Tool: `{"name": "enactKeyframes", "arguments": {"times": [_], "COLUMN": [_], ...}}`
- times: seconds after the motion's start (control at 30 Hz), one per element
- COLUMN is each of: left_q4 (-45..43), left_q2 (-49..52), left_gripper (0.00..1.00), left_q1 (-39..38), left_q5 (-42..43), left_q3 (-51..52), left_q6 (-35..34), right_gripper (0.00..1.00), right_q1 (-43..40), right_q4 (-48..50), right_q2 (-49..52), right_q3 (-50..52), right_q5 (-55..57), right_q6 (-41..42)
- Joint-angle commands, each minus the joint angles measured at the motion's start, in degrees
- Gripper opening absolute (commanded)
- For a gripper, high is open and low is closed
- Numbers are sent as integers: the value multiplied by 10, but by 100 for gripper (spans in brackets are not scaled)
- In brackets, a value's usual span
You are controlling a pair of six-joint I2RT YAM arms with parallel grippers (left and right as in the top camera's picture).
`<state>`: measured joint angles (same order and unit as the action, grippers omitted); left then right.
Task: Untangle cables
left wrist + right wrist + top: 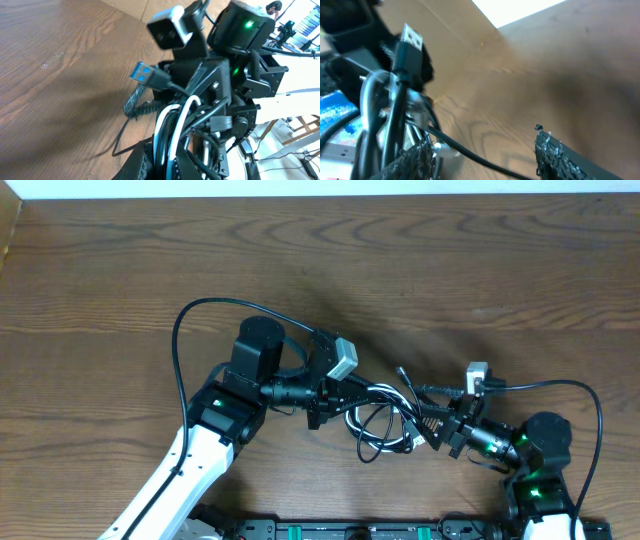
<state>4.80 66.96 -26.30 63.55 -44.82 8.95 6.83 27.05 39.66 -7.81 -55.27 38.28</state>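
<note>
The tangle of thin black cords and 1 white cord sits near the brown wooden table's robot-side edge (mid-width). The left gripper clamps it; the right gripper gapes, its 2 fingers wide apart.

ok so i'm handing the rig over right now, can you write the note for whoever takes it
Left hand: shut on the cables, gripping the bunch at its left side.
Right hand: open, fingers wide apart, with one black strand running between them unclamped.
Cables: one tangled bunch between the two hands, near the front middle of the table. The white cable is looped in among the black ones, and a USB plug with a blue insert sticks out.
Done: no cable separated yet.
Left: probably close the right hand on a strand, draw it free, lay it apart, repeat for the others.
</note>
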Motion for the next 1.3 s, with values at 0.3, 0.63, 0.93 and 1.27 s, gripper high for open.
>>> {"name": "enactKeyframes", "arguments": {"times": [0.3,0.63,0.93,1.27], "left_q4": [65,64,65,69], "left_q2": [-7,-7,-7,19], "left_gripper": [8,8,8,8], "left_q1": [3,2,3,2], "left_q5": [3,3,2,3], "left_q3": [-15,-15,-15,-15], "left_q6": [73,73,73,73], "right_gripper": [74,71,68,68], "right_q1": [-33,-34,-34,-10], "right_q4": [44,-5,-3,6], "right_q2": [-3,-3,-3,-3], "right_q3": [-4,-4,-4,-4], "right_q5": [134,99,79,114], "right_q6": [7,7,6,18]}}
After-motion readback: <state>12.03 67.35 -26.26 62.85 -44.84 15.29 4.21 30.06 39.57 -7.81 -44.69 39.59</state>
